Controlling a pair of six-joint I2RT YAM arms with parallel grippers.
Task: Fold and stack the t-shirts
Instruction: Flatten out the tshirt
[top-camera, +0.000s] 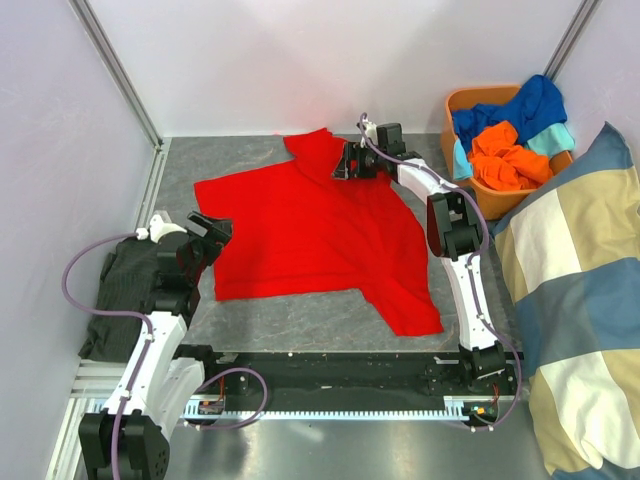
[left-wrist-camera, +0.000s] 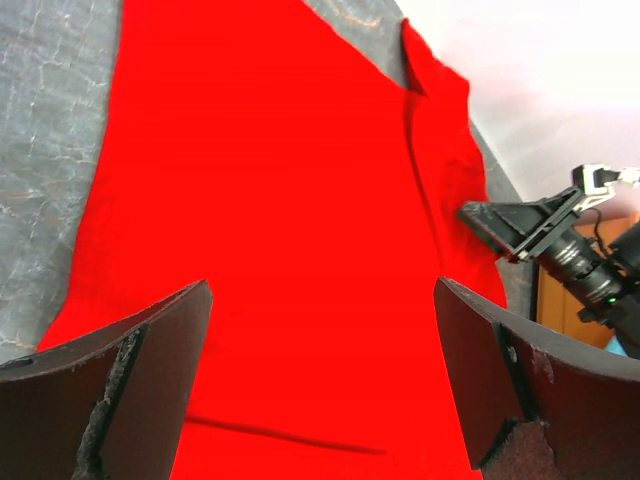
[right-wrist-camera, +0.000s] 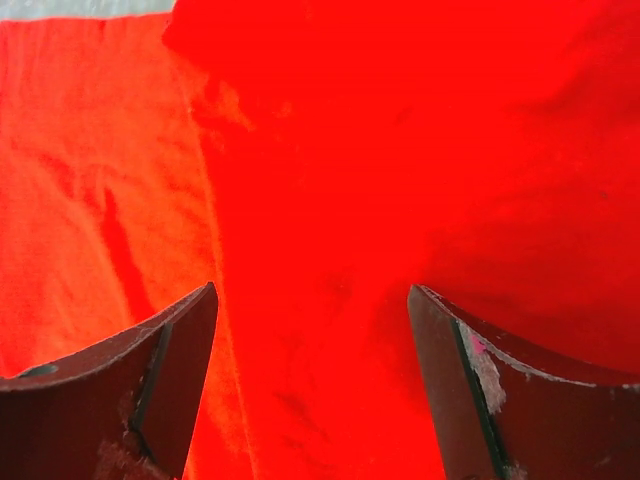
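Gaping left claw, red t-shirt laid flat, lightly creased

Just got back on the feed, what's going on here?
A red t-shirt lies spread on the table, not yet folded. Both arms' jaws stand open over it, holding nothing: the left jaws at its left edge, the right jaws near its far edge. More shirts wait in the orange basket.

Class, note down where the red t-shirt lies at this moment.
Top view: the red t-shirt lies spread on the middle of the table, the left gripper at its left edge and the right gripper over its far edge.
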